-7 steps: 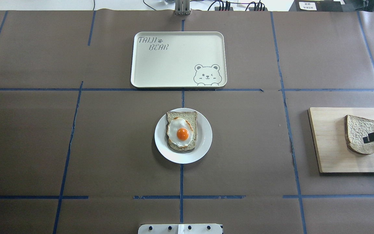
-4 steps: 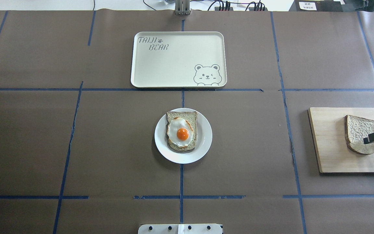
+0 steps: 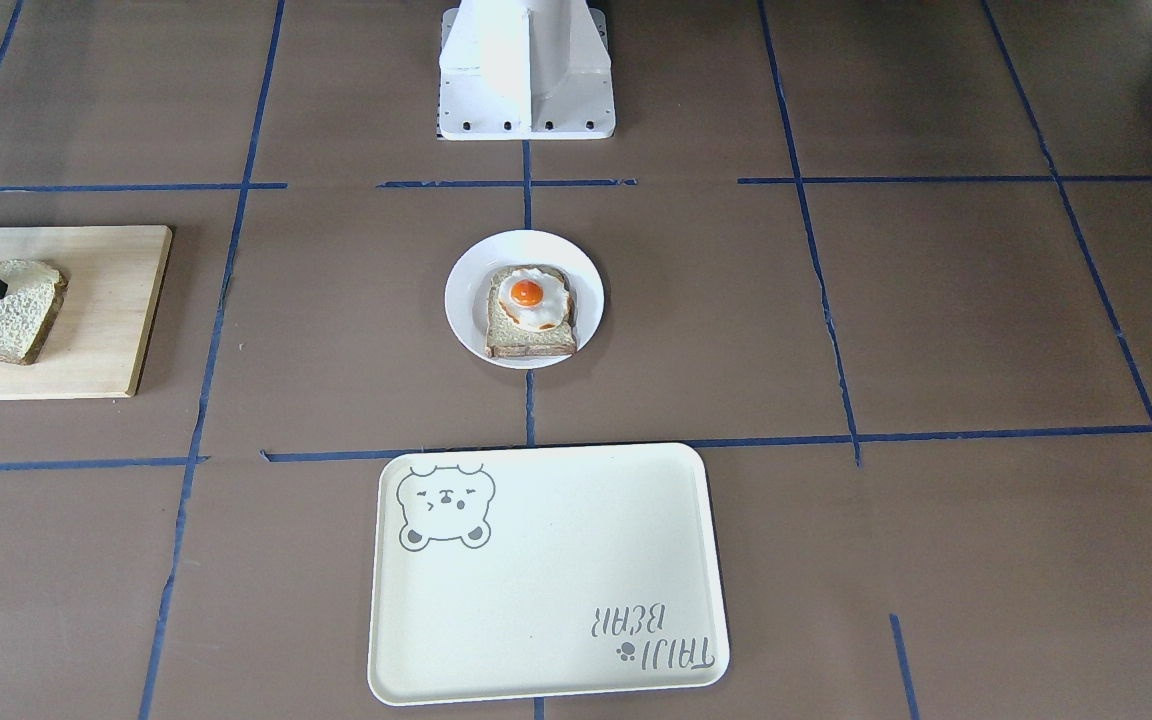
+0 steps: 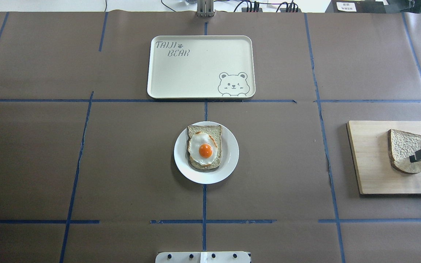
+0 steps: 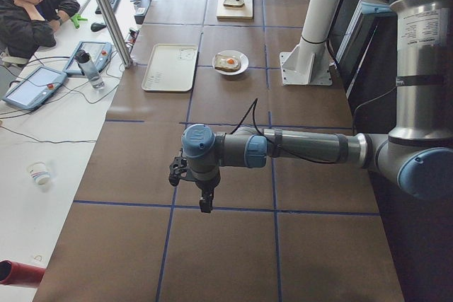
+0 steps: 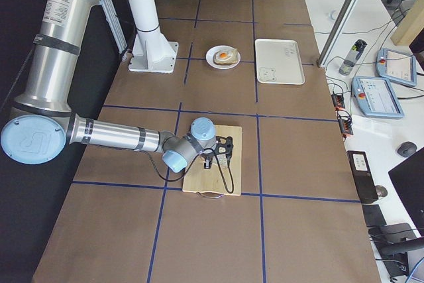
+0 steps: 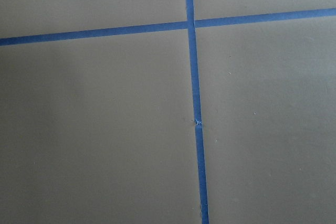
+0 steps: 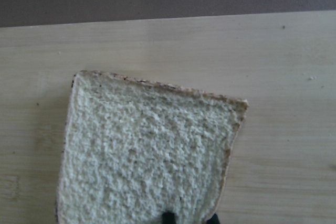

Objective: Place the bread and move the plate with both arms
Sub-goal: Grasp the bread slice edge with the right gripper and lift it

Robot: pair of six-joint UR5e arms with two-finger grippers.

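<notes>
Step in hand: bread pickup. My right hand [image 4: 413, 158] straddles the crust of the bread [image 4: 402, 146], nearly closed; I cannot confirm grip. Next: clamp, lift, carry to plate [image 4: 181, 164].

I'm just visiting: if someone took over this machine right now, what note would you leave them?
Right pincer: tips low at the edge of the plain light-brown bread slice; open or shut unclear.
Left pincer: hovers over the brown table; state unclear.
Bread lies on the pale wooden board. The small round white plate holds an egg-topped slice.
Done: nothing yet. Left: place bread, move plate.
</notes>
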